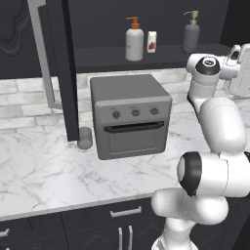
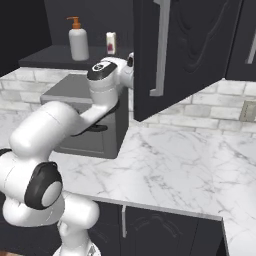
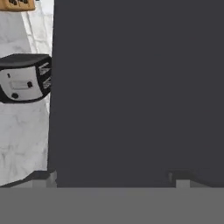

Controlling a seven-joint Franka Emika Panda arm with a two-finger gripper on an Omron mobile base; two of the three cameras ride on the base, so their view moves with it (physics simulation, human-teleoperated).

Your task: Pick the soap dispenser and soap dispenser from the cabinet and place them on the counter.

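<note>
The black cabinet (image 1: pixel 58 68) has its doors open, and both soap bottles stand on the shelf (image 1: pixel 146 57) inside it. The white soap dispenser (image 1: pixel 134 43) with the orange pump is on the left part of the shelf. A small white carton (image 1: pixel 152 42) with a red mark stands just beside it on the right. The dark grey soap dispenser (image 1: pixel 191 35) with the tan pump stands farther right, well apart from the carton. Below the shelf, a grey toaster oven (image 1: pixel 129 114) sits on the white marble bench (image 1: pixel 44 166), and a short grey cup (image 1: pixel 85 137) stands just to its left, next to the open door. The white arm reaches up toward the right end of the shelf, near the grey bottle. The two small tips of the pincer (image 3: pixel 111 177) sit far apart at the bottom of the hand view, so the pincer is open with nothing between them. A big flat dark surface is right in front of it
</note>
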